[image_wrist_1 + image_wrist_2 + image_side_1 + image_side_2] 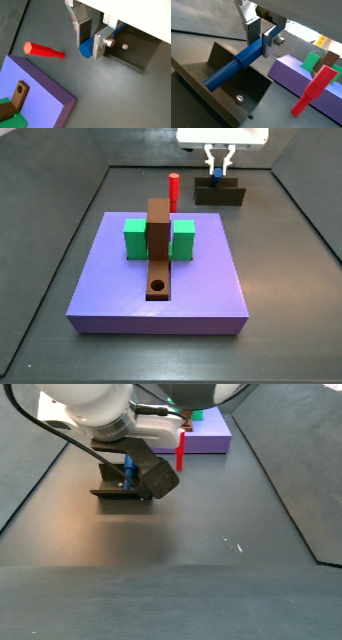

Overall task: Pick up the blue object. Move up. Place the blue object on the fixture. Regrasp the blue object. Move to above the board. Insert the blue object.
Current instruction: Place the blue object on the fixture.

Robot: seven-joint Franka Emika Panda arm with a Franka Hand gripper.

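Observation:
The blue object [232, 67] is a slim blue peg slanting down into the fixture [234, 97], a dark block with a recessed top. My gripper [260, 46] is shut on the peg's upper, thicker end, with a silver finger on each side. The blue end [86, 49] also shows between the pads of the gripper [89, 48], next to the fixture [137, 52]. In a side view the gripper [218, 170] hangs over the fixture [221, 196] at the far end of the floor. The brown board [159, 253] lies on the purple slab, its round hole at the near end.
A red peg [174, 186] stands upright just beside the fixture, between it and the purple slab [160, 298]. Two green blocks [135, 238] flank the board. Dark walls enclose the floor. In a side view the arm [100, 414] covers the gripper.

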